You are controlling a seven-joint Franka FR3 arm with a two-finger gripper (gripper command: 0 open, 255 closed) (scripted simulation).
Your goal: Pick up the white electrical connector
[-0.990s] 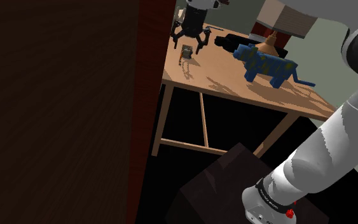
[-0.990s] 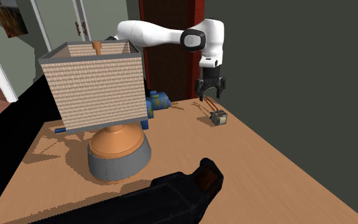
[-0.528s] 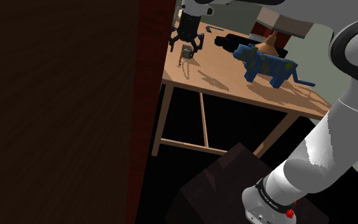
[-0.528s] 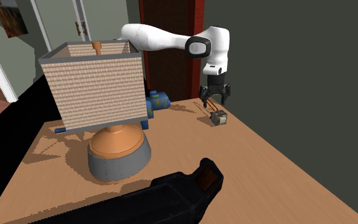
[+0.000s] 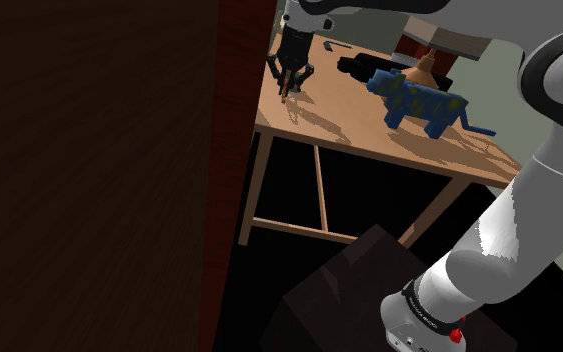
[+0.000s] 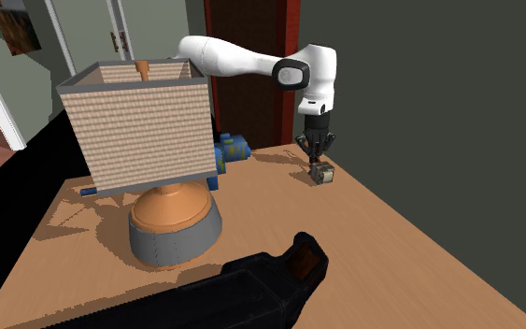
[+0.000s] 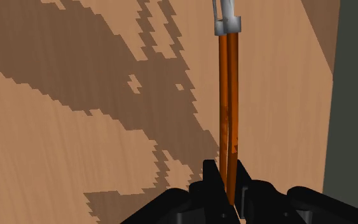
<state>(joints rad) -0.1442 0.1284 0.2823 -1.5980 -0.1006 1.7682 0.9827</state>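
Evidently the grasp is made and the lift is not: the gripper (image 6: 318, 160) is set low over the far corner of the bench (image 6: 382, 252), next to the dark red post, and the connector (image 6: 323, 175) is seen just under it, apparently resting on the wood with its shadow close beside it. In the wrist view the fingers (image 7: 212, 182) are drawn together on two orange wires (image 7: 227, 108), which are clasped between the tips and run away from them to a small pale grey end piece. No gap is seen between the wires and either finger, so the hold is judged to be closed on the connector by its wires, not on its body. Whether the body is touched by the tips cannot be told from the second exterior view, where it is partly covered by them. The approach, the descent and the closing are thus taken as done, as far as can be seen. What is left is raising the connector clear of the bench and showing that the thin wires do not slip out of the pinch. A lamp (image 6: 172, 220) and a blue toy (image 5: 419, 103) stand well apart from the gripper, so a straight lift is judged to be unobstructed.
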